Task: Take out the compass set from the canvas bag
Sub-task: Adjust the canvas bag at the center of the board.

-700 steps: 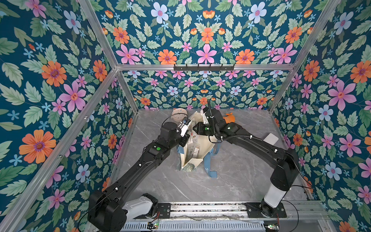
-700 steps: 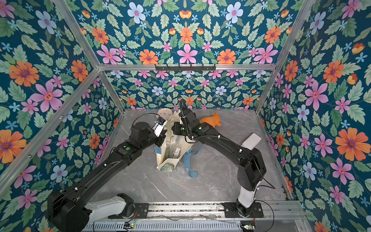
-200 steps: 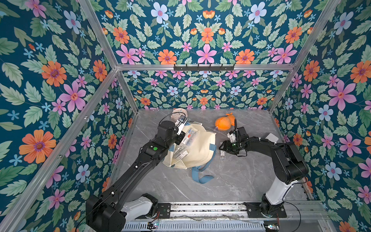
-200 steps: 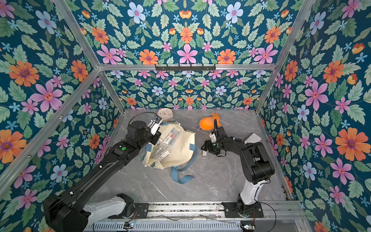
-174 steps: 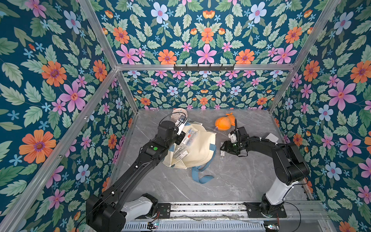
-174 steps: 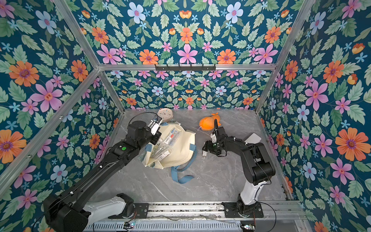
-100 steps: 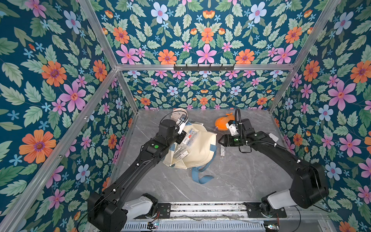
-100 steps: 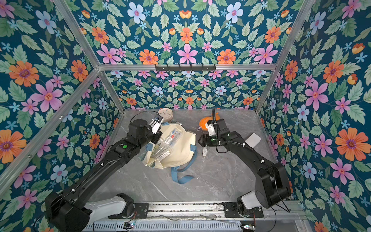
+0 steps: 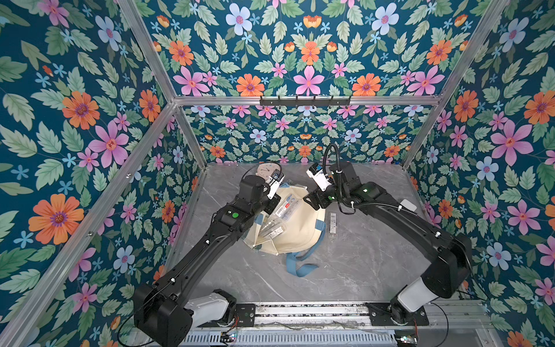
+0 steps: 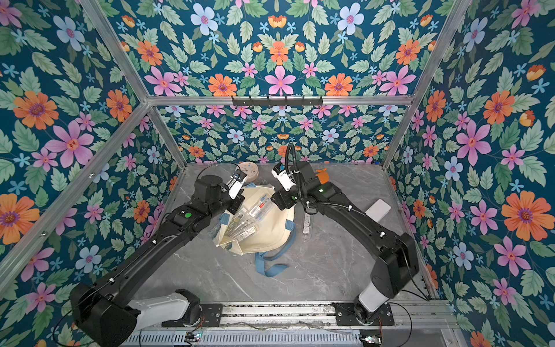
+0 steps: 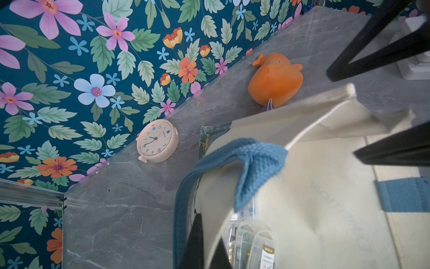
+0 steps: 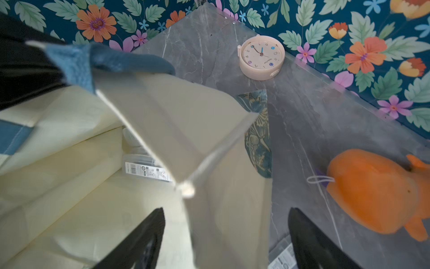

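Note:
The cream canvas bag [image 9: 300, 231] [image 10: 270, 237] lies slumped on the grey table with its mouth held open and a blue handle trailing toward the front. Several clear-packed compass sets [image 9: 285, 208] [image 11: 256, 246] show inside it. One more pack [image 9: 332, 222] [image 10: 306, 223] lies on the table just right of the bag. My left gripper [image 9: 271, 201] [image 11: 207, 251] is shut on the bag's rim beside a blue handle. My right gripper [image 9: 310, 199] [image 12: 226, 214] stands open over the bag's far right rim, one finger inside the mouth and one outside, holding nothing.
A pink round clock [image 9: 267, 171] [image 11: 158, 141] lies at the back wall behind the bag. An orange plush toy [image 10: 322, 175] [image 12: 377, 193] sits behind my right wrist. A white box [image 9: 407, 205] rests near the right wall. The floral walls close in three sides.
My right gripper left the pack lying on the table, swung left and back to the bag's rim, and opened wider. The left gripper kept its hold and did not move.

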Controlling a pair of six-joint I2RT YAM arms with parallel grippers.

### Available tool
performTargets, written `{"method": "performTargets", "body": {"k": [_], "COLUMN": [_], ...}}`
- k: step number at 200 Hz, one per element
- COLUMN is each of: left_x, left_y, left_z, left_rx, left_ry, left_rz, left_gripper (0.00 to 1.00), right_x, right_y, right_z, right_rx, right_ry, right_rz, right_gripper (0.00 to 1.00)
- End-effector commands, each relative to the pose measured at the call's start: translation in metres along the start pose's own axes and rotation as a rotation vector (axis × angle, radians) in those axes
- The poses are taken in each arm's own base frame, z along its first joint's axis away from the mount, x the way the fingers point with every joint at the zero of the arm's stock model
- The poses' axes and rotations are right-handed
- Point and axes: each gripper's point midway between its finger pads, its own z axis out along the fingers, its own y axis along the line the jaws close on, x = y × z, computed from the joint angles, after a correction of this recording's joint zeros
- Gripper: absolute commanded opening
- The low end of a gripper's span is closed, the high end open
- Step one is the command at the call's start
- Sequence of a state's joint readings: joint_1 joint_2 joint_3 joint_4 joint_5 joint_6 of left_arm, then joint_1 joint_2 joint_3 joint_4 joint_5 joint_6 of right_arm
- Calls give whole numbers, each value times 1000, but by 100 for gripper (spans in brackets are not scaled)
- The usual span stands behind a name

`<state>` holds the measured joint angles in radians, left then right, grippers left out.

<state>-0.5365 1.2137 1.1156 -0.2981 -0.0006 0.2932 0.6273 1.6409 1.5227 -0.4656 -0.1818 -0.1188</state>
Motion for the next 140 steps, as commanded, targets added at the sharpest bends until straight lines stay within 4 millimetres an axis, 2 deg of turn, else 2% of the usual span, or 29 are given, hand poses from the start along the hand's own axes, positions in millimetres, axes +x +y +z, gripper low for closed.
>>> {"method": "performTargets", "body": {"k": [1,21,29,45,59,81,107,122,140], "left_x": [-13,-12,-9,3,17,43,68,81,80], "left_y": [3,3,1,0,0,-1,-9,-1,15], "left_z": [-3,-6,-8,-13,-17,-21,-23,-23,-23], "left_rx": [-7,4,12,16,3,-17,-3,-60,-149], "left_ry": [-44,-18,3,50,99,191,259,295,308], "left_rz": [-1,-13,-22,-49,-82,-125,-156,-145,-134], "left_gripper": [0,0,7,28,36,47,65,67,67], "right_x": [-4,-5,-5,-7,-6,-4,-4,-3,-4], "right_y": [-6,-8,-7,-6,-5,-5,-2,0,1], "right_z": [17,21,20,20,22,26,32,36,38], "right_rx": [28,36,34,28,24,16,-8,-21,-28], "right_ry": [14,16,4,-15,-11,0,-3,1,2], "right_rz": [-33,-7,-2,16,28,49,65,72,76], "right_gripper": [70,47,38,22,13,10,7,6,5]}}
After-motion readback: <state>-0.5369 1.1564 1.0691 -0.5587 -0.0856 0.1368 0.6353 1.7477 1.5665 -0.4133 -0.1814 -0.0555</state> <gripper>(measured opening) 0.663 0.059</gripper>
